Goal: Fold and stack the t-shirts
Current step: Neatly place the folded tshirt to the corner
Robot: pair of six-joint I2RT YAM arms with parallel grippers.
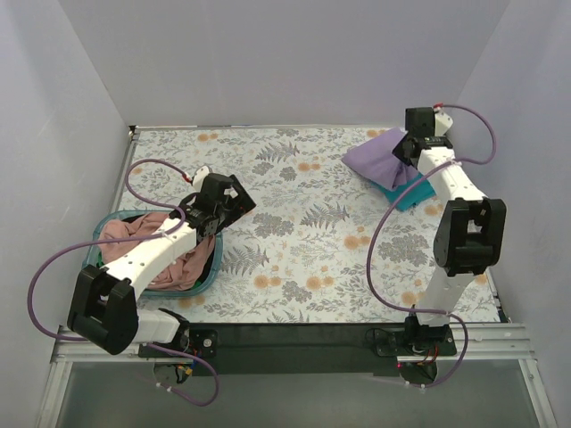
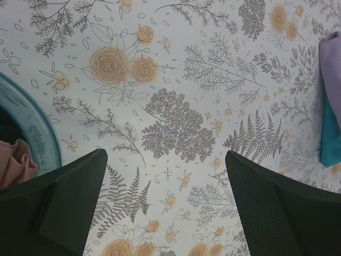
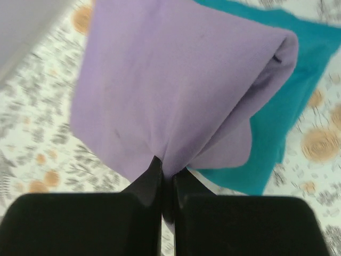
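Note:
My right gripper (image 3: pixel 167 172) is shut on the edge of the lavender t-shirt (image 3: pixel 176 85) and holds it up at the far right of the table (image 1: pixel 379 156). Under it lies the folded teal t-shirt (image 3: pixel 303 69) (image 1: pixel 416 195), whose corner shows beside the arm. My left gripper (image 2: pixel 166 205) is open and empty above the bare floral cloth, just right of the basket. Dusty pink t-shirts (image 1: pixel 134 230) lie bunched in the round teal basket (image 1: pixel 207 277), partly hidden by my left arm; a bit of pink (image 2: pixel 16 162) shows in the left wrist view.
The floral tablecloth (image 1: pixel 303 241) covers the table, with grey walls close behind and on both sides. The basket rim (image 2: pixel 37 128) lies at the left of my left gripper. Purple cables loop off both arms.

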